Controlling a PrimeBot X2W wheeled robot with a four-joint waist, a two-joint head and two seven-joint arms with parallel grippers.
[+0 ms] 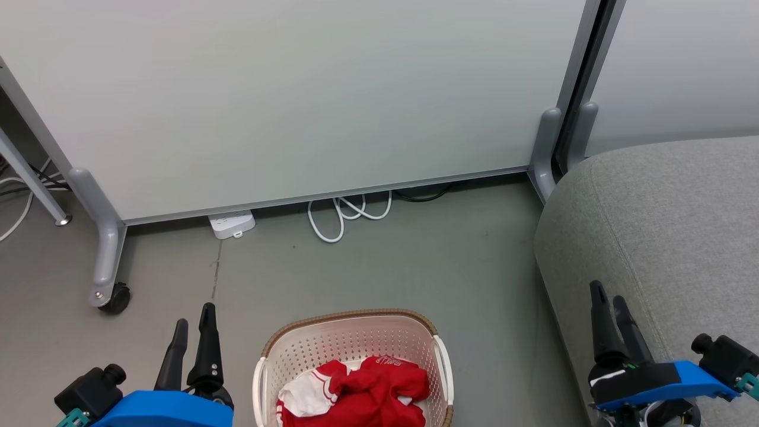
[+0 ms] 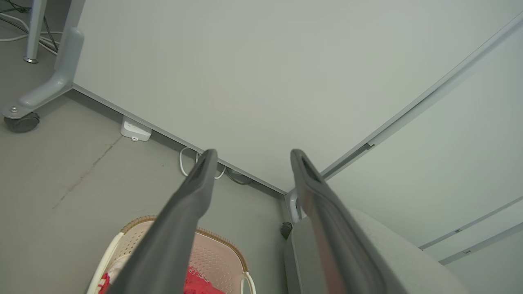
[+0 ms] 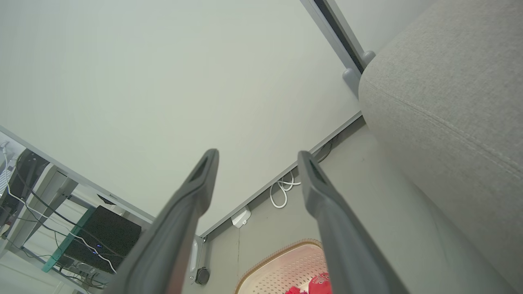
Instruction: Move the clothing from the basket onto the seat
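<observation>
The head view looks steeply down from above the grey floor (image 1: 415, 267), while both lower wrist views tilt up at the pale partition panel (image 1: 296, 101), all three sharing the cream-white perforated plastic basket (image 1: 356, 341) and light grey fabric sofa (image 1: 670, 213).

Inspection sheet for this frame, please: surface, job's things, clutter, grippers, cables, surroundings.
Surface: grey floor, with a thin crack line.
Job's things: red clothing bunched inside the basket, which stands on the floor; grey seat to its right, with nothing on the part in view.
Clutter: nothing seen.
Grippers: left gripper open and empty, left of the basket; right gripper open and empty, by the seat.
Cables: white cable looped on the floor near a white power strip.
Surroundings: pale partition panel behind, on a foot with a caster.
</observation>
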